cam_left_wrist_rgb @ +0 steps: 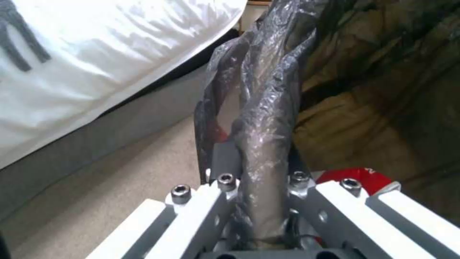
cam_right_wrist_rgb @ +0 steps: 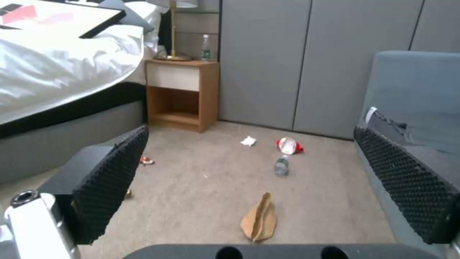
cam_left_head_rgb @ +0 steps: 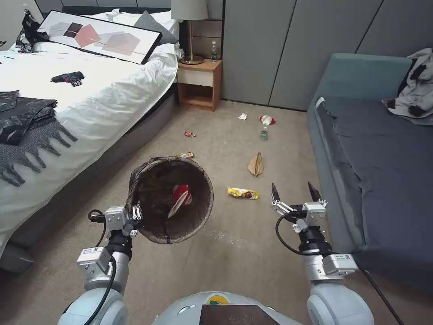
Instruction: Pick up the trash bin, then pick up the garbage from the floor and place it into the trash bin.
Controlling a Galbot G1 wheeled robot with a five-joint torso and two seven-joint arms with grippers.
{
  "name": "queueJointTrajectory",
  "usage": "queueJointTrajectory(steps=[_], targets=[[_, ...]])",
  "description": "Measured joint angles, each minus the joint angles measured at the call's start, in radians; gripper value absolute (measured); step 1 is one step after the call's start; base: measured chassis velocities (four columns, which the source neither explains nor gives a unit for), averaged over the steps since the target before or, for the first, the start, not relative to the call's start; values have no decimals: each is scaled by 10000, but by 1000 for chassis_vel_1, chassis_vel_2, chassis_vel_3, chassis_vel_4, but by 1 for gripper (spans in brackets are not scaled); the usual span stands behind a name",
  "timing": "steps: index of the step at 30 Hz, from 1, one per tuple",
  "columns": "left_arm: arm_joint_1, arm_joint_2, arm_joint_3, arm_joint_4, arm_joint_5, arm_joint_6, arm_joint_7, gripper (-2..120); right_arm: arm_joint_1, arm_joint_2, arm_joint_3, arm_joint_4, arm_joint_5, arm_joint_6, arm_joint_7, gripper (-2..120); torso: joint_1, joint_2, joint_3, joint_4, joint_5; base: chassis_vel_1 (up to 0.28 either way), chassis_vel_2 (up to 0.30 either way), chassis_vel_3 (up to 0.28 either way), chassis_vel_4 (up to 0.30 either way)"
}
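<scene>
Left end effector (cam_left_head_rgb: 135, 212) clamps the trash bin (cam_left_head_rgb: 171, 198) by its bagged rim; right end effector (cam_left_head_rgb: 293, 192) gapes, empty. Risk: thin rim grip lets the bin tip, spilling the cup (cam_left_head_rgb: 180, 198).

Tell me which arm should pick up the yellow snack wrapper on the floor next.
Right. The right gripper hangs open and empty just beside the yellow snack wrapper. The left gripper is shut on the trash bin rim, so it is occupied.
</scene>
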Motion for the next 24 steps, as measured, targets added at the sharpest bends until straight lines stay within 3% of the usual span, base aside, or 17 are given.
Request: queueJointTrajectory(steps=[24], targets=[[4,11,7,0,-9,0,19,3,4,-8,-63,1,-27,-11,-12,100,0,0,0,-1,0,-98,99,96,-95]])
